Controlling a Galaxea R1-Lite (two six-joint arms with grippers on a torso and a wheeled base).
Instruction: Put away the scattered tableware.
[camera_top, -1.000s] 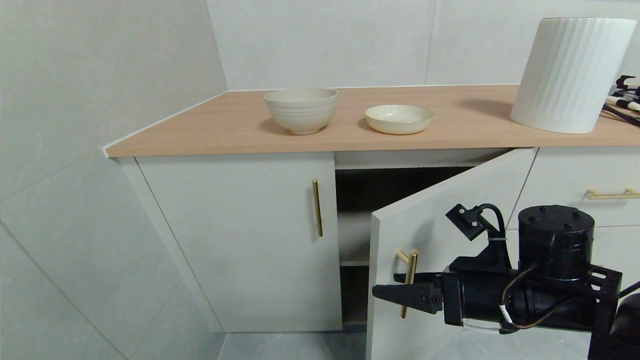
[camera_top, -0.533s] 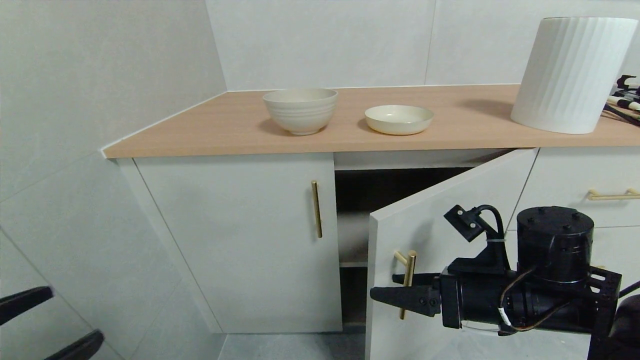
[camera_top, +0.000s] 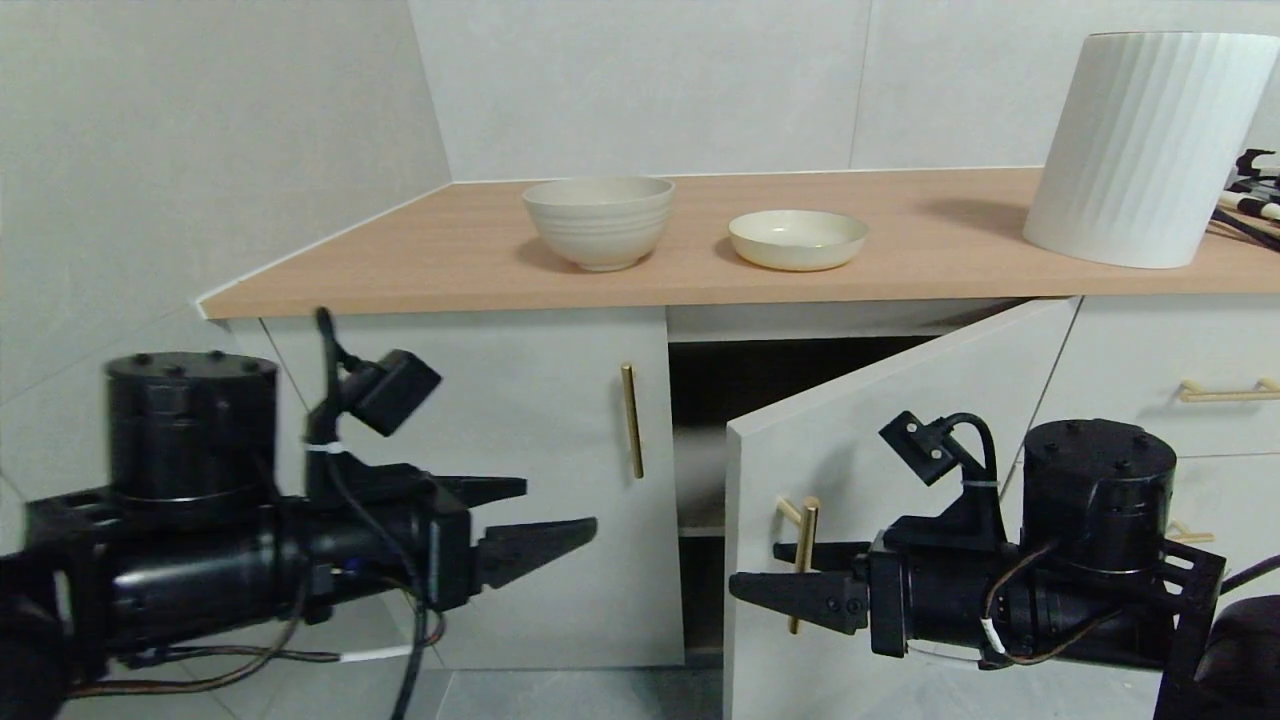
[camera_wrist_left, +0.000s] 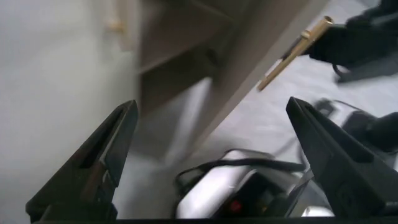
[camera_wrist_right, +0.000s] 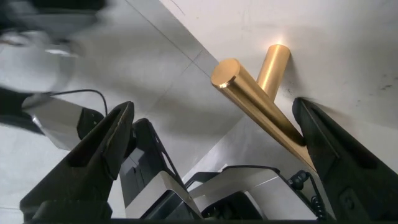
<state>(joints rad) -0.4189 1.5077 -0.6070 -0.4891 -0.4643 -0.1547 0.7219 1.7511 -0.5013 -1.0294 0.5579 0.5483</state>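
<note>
From the head camera, a ribbed bowl (camera_top: 598, 220) and a shallow dish (camera_top: 797, 238) sit apart on the wooden countertop (camera_top: 450, 260) above a half-open cabinet door (camera_top: 880, 420). The left gripper (camera_top: 560, 505) hangs low before the closed door (camera_top: 480, 450), fingers spread on nothing. The right gripper (camera_top: 755, 568) is level with the open door's brass handle (camera_wrist_right: 261, 102); its wrist camera, up close, shows the bar between widely parted fingers, unclamped, while the left wrist camera looks toward the cupboard's shelf (camera_wrist_left: 180, 62).
</note>
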